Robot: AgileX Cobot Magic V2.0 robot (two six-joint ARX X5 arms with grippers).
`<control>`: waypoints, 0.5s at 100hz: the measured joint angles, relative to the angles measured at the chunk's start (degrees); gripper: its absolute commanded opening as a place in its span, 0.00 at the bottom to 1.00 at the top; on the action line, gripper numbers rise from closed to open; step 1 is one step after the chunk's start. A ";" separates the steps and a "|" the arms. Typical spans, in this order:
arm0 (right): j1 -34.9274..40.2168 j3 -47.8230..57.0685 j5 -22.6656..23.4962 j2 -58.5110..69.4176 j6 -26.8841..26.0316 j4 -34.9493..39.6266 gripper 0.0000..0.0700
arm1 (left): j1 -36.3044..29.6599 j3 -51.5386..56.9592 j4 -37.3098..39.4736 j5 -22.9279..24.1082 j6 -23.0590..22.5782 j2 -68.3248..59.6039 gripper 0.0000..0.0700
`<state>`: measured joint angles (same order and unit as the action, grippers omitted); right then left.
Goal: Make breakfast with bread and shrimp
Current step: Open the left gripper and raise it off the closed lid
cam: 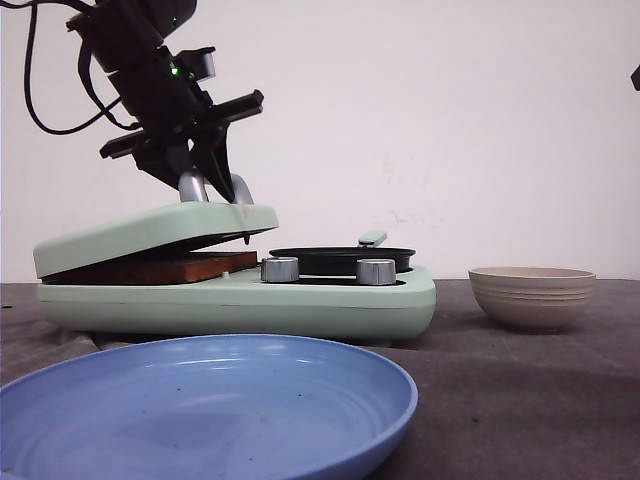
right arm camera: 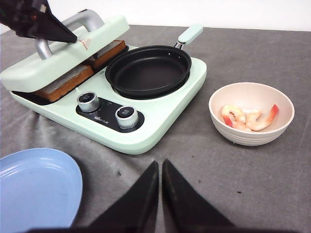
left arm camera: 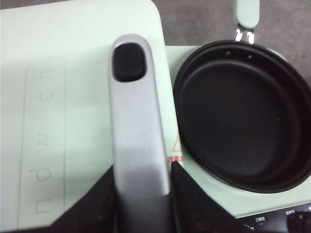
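Note:
Two bread slices lie side by side in the mint sandwich maker (right arm camera: 160, 126), under its half-raised lid (right arm camera: 63, 53): one slice (right arm camera: 65, 83) nearer the knobs, one (right arm camera: 109, 51) behind it. The front view shows a brown crust edge (cam: 170, 268). My left gripper (left arm camera: 143, 167) is shut on the lid's silver handle (left arm camera: 136, 136) and holds the lid tilted open; it also shows in the front view (cam: 215, 185). Several pinkish-orange shrimp (right arm camera: 248, 118) lie in the beige bowl (right arm camera: 286, 104) to the right. My right gripper (right arm camera: 160, 165) is shut and empty, above the cloth in front of the maker.
A black frying pan (right arm camera: 148, 70) with a mint handle (right arm camera: 190, 33) sits in the maker's right half, behind two silver knobs (right arm camera: 127, 115). A blue plate (cam: 200, 410) lies in front of the maker at the left. Grey cloth covers the table.

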<state>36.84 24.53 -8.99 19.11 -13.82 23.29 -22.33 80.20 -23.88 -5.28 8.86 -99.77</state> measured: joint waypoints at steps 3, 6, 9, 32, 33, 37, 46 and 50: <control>0.00 0.00 0.00 0.00 0.00 0.00 0.00 | -0.11 0.02 -0.04 0.26 -0.15 -0.15 0.02; 0.00 0.00 0.00 0.00 0.00 0.00 0.00 | -0.26 0.07 -0.11 0.50 -0.26 -0.35 0.02; 0.00 0.00 0.00 0.00 -0.02 0.00 0.00 | -0.33 0.15 -0.17 0.72 -0.42 -0.48 0.02; 0.00 0.00 0.00 0.00 -0.11 0.00 0.00 | -0.44 0.22 -0.48 1.03 -0.83 -0.74 0.13; 0.00 0.00 0.02 0.00 -0.11 0.00 0.00 | -0.44 0.22 -0.48 1.03 -0.87 -0.74 0.15; 0.00 0.00 0.00 0.00 -0.11 0.00 0.00 | -0.44 0.22 -0.52 0.76 -1.40 -0.76 0.24; 0.00 0.00 0.00 0.00 -0.13 0.00 0.00 | -0.35 0.20 -1.70 -1.22 -4.28 -1.57 0.42; 0.00 0.00 0.02 0.00 -0.13 0.00 0.00 | -0.37 0.17 -1.62 -1.42 -5.29 -1.86 0.47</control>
<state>36.84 24.53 -8.97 19.11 -13.96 23.29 -22.70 80.38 -25.50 -6.70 3.57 -101.62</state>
